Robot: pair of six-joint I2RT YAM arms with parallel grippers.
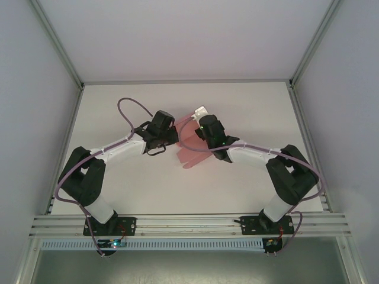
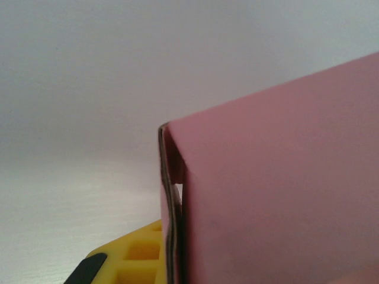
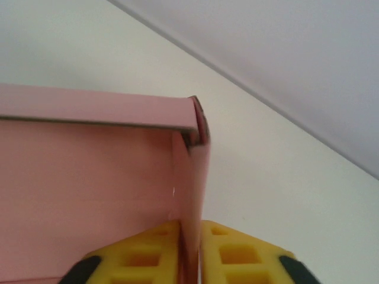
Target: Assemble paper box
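Right end effector (image 3: 190, 253): yellow fingers (image 3: 237, 257) opening around one upright wall of the paper box (image 3: 89, 177). Left end effector (image 1: 173, 141): one yellow finger (image 2: 133, 259) touches the box's folded edge; the gripper is closed on the box. The pink box sits part-folded between both arms, middle of the bench (image 1: 249, 103).
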